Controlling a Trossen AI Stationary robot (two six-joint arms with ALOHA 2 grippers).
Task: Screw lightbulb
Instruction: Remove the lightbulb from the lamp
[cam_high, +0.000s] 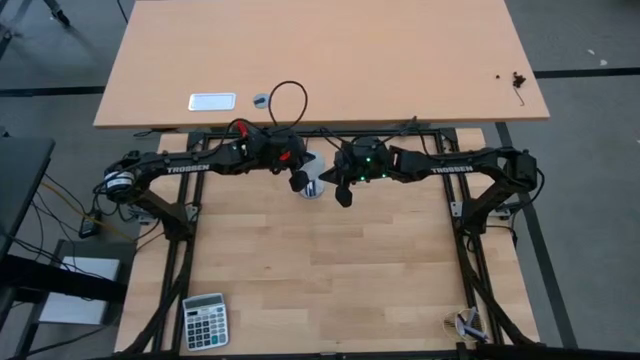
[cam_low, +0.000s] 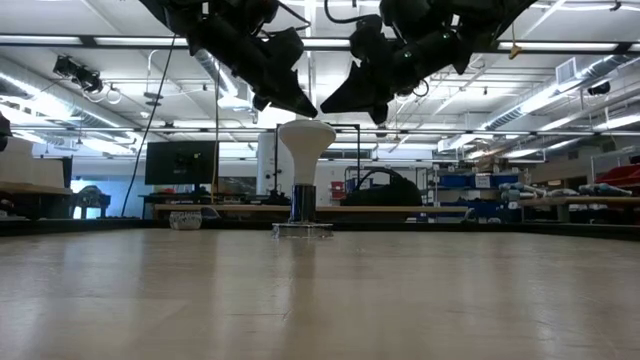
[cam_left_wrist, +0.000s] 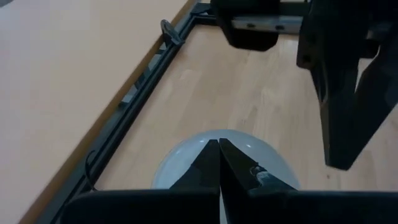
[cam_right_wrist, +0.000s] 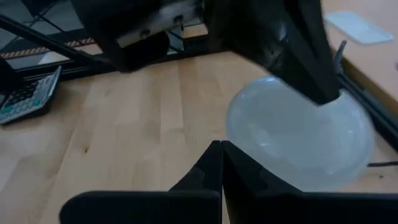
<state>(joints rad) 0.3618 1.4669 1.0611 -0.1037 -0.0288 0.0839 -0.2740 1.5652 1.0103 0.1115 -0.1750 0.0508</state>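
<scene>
The white flood-style lightbulb (cam_low: 305, 150) stands dome-up in its dark socket base (cam_low: 303, 203) near the table's far edge, so I'd guess it's seated, maybe needing final turns. My left gripper (cam_high: 298, 181) and right gripper (cam_high: 343, 194) hover just above it, both pinched closed, holding nothing.

White dome-faced lightbulb (cam_high: 314, 186) partly hidden between both dark grippers in high view, small dark object (cam_high: 517, 79) near far table's right edge too small to identify, grey calculator (cam_right_wrist: 23, 94) cut off by right wrist view's edge
</scene>
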